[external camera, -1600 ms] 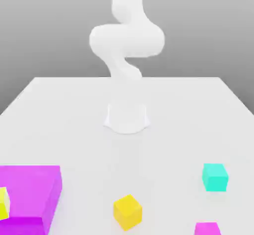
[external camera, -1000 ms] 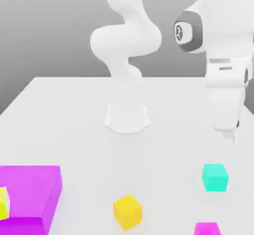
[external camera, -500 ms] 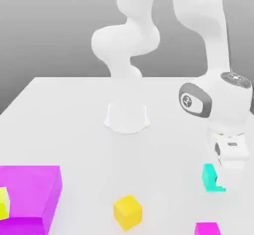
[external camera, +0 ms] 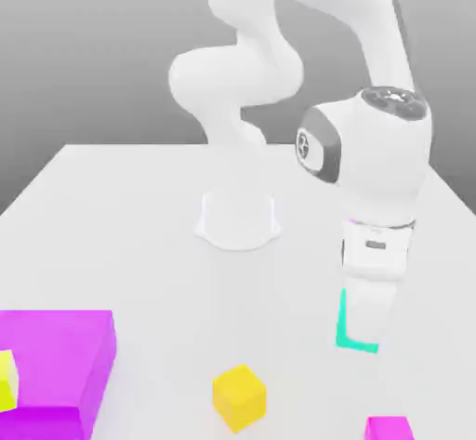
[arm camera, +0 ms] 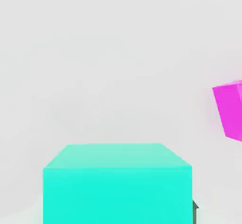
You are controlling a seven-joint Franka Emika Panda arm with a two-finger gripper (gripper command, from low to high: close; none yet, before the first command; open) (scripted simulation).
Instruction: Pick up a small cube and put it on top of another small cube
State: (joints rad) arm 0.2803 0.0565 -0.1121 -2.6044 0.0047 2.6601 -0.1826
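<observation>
My gripper (external camera: 362, 332) is shut on the small cyan cube (external camera: 343, 322), toward the exterior view's right. The white fingers (external camera: 370, 303) cover most of the cube, so only one side strip and its lower edge show. In the hand view the cyan cube (arm camera: 117, 183) sits close up between the jaws. A small yellow cube (external camera: 239, 397) lies on the table to the exterior view's left of the held cube. A small magenta cube (external camera: 389, 428) lies at the front edge, below the gripper in the picture, and the same magenta cube (arm camera: 229, 109) appears in the hand view.
A big magenta block (external camera: 56, 364) fills the front left corner, with a yellow-green cube (external camera: 6, 380) at its left edge. The arm's white base (external camera: 238, 220) stands mid-table. The white table (external camera: 139, 243) stretches between base and cubes.
The arm came down over the cyan cube and the open jaws shut on it. Since then the hand and cube have shifted toward the exterior view's left.
</observation>
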